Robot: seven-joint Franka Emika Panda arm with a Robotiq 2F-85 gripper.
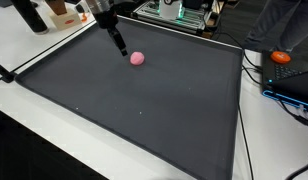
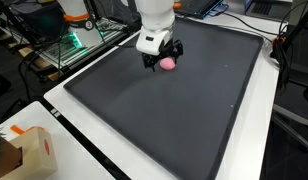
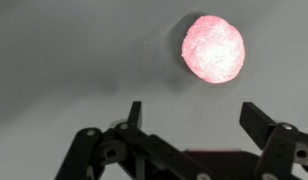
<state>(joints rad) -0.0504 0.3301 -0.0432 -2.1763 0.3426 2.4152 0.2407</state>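
Gripper released, jaws spread wide, nothing held. In the wrist view the 2 fingers stand apart with bare mat between them. The 1 pink ball sits beyond the tips, offset toward the right finger, not between them, and there is a clear gap, so no contact. The ball lies on the dark mat, toward the mat's far edge and left of centre in an exterior view, with the gripper just beside it on its far-left side and the arm slanting down from the top of the frame. In an exterior view from another side the gripper hangs under the white wrist body, and the ball peeks out between the fingers, partly covered by them. Cannot tell whether the fingertips touch the mat or hang just over it. The ball looks rough-surfaced, round and whole, and it casts a small shadow on the mat. The mat covers most of the white table, with a raised dark border around it. Off the mat: 1 orange object at the far right, on top of dark gear with cables; equipment with green lights past the far edge, also seen at the far left; 1 cardboard box on the table's near-left corner, well apart from the ball.
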